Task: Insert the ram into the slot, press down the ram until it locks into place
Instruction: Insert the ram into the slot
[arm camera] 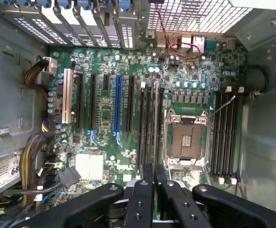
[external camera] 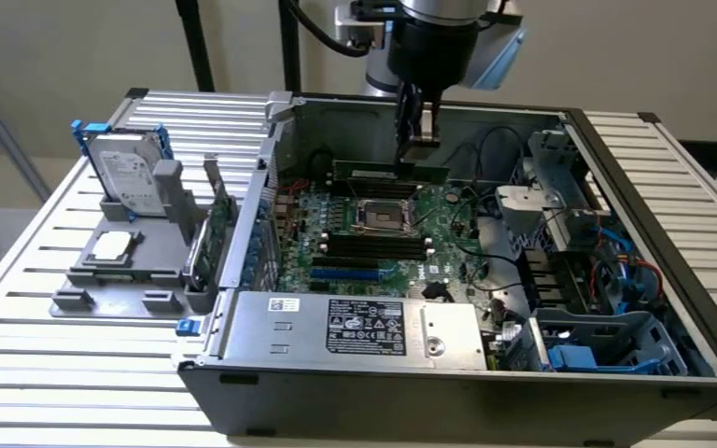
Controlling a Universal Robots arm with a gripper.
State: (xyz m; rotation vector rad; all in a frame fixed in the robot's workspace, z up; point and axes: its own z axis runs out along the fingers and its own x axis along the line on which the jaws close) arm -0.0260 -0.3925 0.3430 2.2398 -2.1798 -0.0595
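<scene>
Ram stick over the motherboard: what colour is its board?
Green, long thin ram stick; exterior view best.

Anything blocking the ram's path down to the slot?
Nothing visible. The end effector holds the ram over the black memory slots beside the CPU socket, and no cable or other part crosses between the ram and the slots.

Long green ram [external camera: 390, 172] held level, edge down, above the motherboard [external camera: 446, 210], unseated. Black slot [arm camera: 149, 128] beneath empty, lying parallel to it
</scene>
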